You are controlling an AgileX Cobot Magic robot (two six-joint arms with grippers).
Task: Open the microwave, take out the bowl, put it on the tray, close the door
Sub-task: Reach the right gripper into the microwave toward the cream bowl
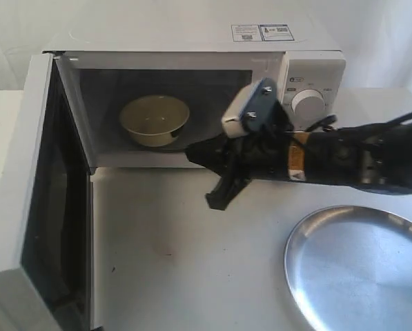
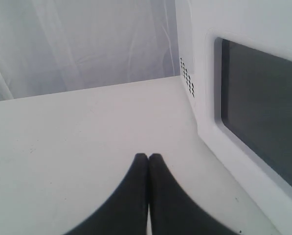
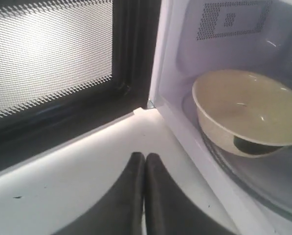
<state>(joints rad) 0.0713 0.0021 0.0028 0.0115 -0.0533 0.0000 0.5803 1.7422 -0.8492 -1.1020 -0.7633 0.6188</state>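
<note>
Surface: white tabletop (image 1: 192, 276) against a pale draped backdrop (image 2: 77, 44); the microwave (image 1: 192, 41) stands at the back of it.
Door: the door (image 1: 26, 172) is swung wide at the microwave's hinge side, mesh inner face toward the cavity, so the opening step looks done.
Bowl: the bowl (image 1: 154, 118) sits upright inside the microwave on the glass turntable (image 3: 263, 181), toward the hinge side of the cavity.
Tray: the tray (image 1: 357, 269) lies empty on the table in front of the microwave's knob side, well apart from the cavity and partly cut off by the picture edge.
Right gripper: the right gripper (image 1: 216, 201) hangs just outside the microwave's front sill, fingers pressed together, holding nothing.
Left gripper: the left gripper (image 2: 148, 156) is clenched and empty, high over bare table on the outer side of the open door.
Step in hand: fetching the bowl, by my reading; the reach has not yet entered the cavity.
Next move: the right jaws must part first, then go in over the sill and take the bowl's near rim.
Edges to mind: sill lip, cavity roof, door's inner frame, turntable rim.
Open room: bare table between the microwave's front and the tray gives a free carrying path.
</note>
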